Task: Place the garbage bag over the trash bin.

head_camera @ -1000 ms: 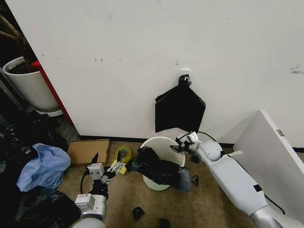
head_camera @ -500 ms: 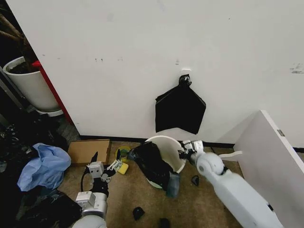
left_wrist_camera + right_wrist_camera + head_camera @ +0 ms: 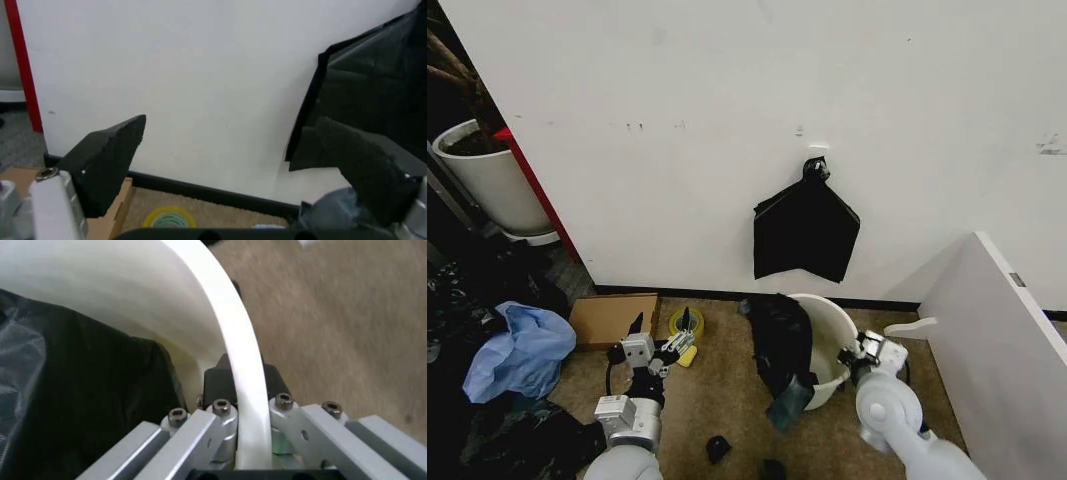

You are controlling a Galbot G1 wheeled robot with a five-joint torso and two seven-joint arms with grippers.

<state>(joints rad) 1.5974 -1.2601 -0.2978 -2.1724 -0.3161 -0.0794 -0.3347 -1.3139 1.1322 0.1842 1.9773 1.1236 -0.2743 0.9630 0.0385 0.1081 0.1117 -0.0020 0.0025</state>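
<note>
1. Since a second ago the trash bin (image 3: 827,345), already standing mouth up, has been moved to the right and turned. It now sits nearer the right gripper's (image 3: 864,352) side of the floor, below the matte black bag (image 3: 806,230) on the wall.
2. The right gripper (image 3: 243,440) has travelled with it. In the right wrist view the jaws pinch the bin's rolled rim (image 3: 233,360), one jaw inside the wall and one outside.
3. Judgement: the bin's mouth is still upward, which should make seating the bag easier. Covering is not yet done.
4. Garbage bag (image 3: 782,345): glossy, crinkled black plastic. It drapes over the rim on the side away from the right jaws and hangs down the bin's outer wall, a greyish tail near the carpet. Inside the bin, dark plastic (image 3: 80,390) lies just beside the inner jaw.
5. The rim section between the jaws is bare white.
6. Left gripper (image 3: 659,345): jaws spread wide, holding nothing, well apart from the bin. In its wrist view the fingers (image 3: 107,160) frame the wall and yellow tape roll (image 3: 169,219).
</note>
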